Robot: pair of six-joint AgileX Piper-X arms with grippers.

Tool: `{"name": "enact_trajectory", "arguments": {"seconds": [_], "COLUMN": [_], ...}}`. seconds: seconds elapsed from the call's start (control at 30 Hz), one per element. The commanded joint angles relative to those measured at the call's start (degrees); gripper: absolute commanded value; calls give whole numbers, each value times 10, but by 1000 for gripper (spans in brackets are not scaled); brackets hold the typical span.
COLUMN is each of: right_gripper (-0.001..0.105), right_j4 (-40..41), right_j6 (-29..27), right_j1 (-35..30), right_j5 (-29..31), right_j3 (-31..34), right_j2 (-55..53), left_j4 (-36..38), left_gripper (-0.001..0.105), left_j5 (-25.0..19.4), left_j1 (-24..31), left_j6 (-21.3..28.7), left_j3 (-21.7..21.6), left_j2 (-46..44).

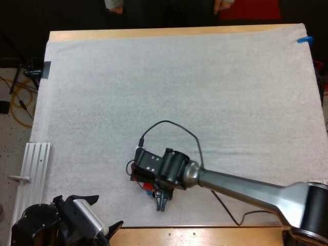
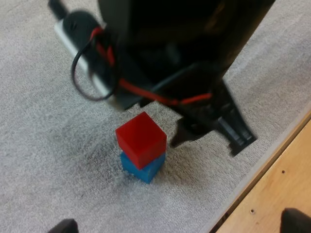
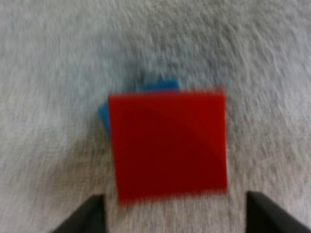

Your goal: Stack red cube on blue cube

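Note:
The red cube (image 2: 141, 138) rests on top of the blue cube (image 2: 144, 168), slightly turned against it, on the white mat near the front edge. From above, the red cube (image 3: 167, 145) hides most of the blue cube (image 3: 158, 86). My right gripper (image 1: 156, 195) hangs just over the stack, open, its fingertips (image 3: 87, 216) standing apart on either side of the red cube and clear of it. A sliver of the red cube (image 1: 147, 186) shows under the right wrist. My left gripper (image 1: 102, 212) is open at the front left corner and points toward the stack.
A metal rail (image 1: 33, 169) lies off the mat's left edge. The wooden table edge (image 2: 279, 194) runs close in front of the stack. A person's hands (image 1: 117, 6) show beyond the far side. The mat (image 1: 179, 87) stretches wide behind the stack.

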Motion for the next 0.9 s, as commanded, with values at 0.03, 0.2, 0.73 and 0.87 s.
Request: {"name": "enact_trajectory", "arguments": {"seconds": [0.03, 0.2, 0.73, 0.87], "right_gripper": [74, 79, 79, 79], "right_j4": [38, 51, -99, -96], "right_j6": [13, 40, 145, 146], "right_j1": [-2, -6, -390, -495], "right_j5": [5, 4, -127, -127], "right_j3": [-4, -4, -4, -4], "right_j2": [-45, -111, -200, -213], "left_j4": [1, -4, -281, -361], "left_gripper": [76, 76, 76, 76], "left_j5": [-3, -6, -144, -142], "left_j1": [-3, -3, 2, 41], "left_j6": [-5, -5, -45, -45], "left_j3": [-4, -4, -4, -4], "left_j2": [1, 1, 101, 158]}}
